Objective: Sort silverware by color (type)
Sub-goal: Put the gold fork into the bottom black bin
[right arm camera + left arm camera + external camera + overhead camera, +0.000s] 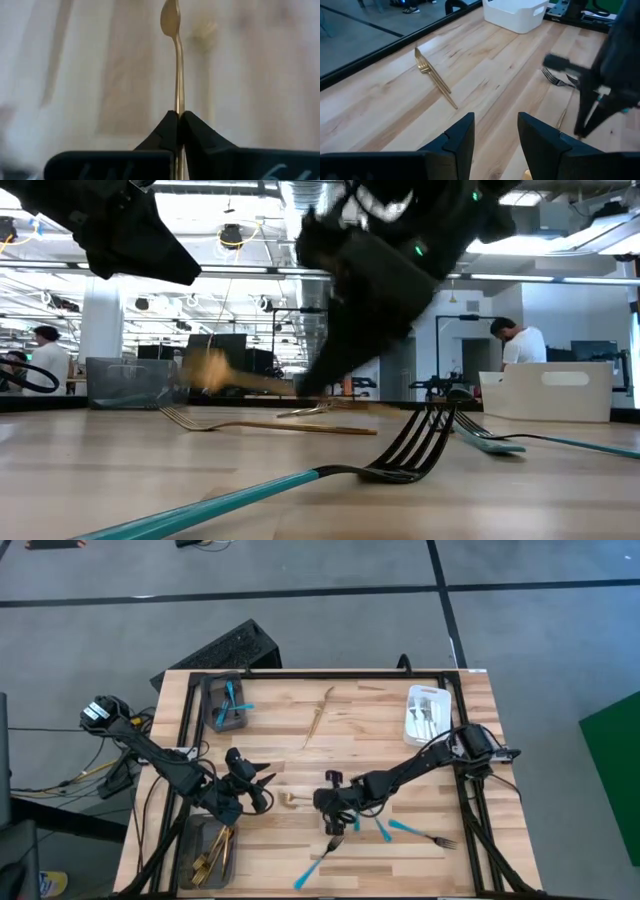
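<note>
The gold utensil (pixel 176 75) I have in the right gripper (pixel 178 116) runs straight out ahead of the fingers, its long axis in line with them, its small rounded end farthest from the wrist. In the high view it (pixel 296 800) lies roughly along the table's width, the far end pointing toward the left arm, near the middle of the table. It is slim, pale gold and blurred in the low view (pixel 235 377), where it hangs above the wood. The right gripper (pixel 330 802) pinches its stem with both fingers pressed together on it; that arm reaches in from the right edge, stretched low across the table.

My left gripper (pixel 255 780) waits close by, to the left of the utensil's tip, its fingers (pixel 461 137) spread apart with nothing between them. The left arm comes in from the table's left side, bent over the near-left grey tray (pixel 190 840) that holds gold pieces (pixel 213 855).

Just near the right gripper lie several turquoise-handled forks (pixel 322 863), one in the foreground of the low view with its tines curled up (pixel 415 442). A gold fork and a gold knife lie on the far-middle boards. The far-left grey tray (pixel 212 700) holds turquoise pieces, and the white tray (pixel 444 698) at the far right holds silver ones.
</note>
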Controlling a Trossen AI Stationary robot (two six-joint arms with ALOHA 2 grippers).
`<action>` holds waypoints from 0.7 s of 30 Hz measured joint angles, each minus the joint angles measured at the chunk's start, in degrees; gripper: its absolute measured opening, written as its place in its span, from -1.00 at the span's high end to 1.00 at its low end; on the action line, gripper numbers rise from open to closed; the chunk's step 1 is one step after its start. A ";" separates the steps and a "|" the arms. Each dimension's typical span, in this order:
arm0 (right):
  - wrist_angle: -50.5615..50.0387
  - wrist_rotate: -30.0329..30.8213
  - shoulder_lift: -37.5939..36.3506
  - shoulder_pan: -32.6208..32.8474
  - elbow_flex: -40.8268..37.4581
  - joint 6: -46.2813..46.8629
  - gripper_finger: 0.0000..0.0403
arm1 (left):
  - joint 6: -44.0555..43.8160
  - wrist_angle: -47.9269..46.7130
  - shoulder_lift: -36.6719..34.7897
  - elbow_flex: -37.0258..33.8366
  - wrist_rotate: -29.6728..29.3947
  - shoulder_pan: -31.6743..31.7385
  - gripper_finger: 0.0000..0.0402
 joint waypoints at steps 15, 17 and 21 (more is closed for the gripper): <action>10.49 21.99 -18.22 -5.81 -10.51 2.05 0.87 | 0.31 -0.09 0.00 0.04 1.18 -0.04 0.31; 23.49 16.00 -19.93 -6.91 -15.70 -0.07 0.87 | 2.84 0.46 0.04 0.04 1.06 -0.04 0.31; 48.08 5.08 -19.46 -8.34 -24.35 -0.13 0.87 | 10.57 6.28 1.84 0.04 0.98 0.17 0.31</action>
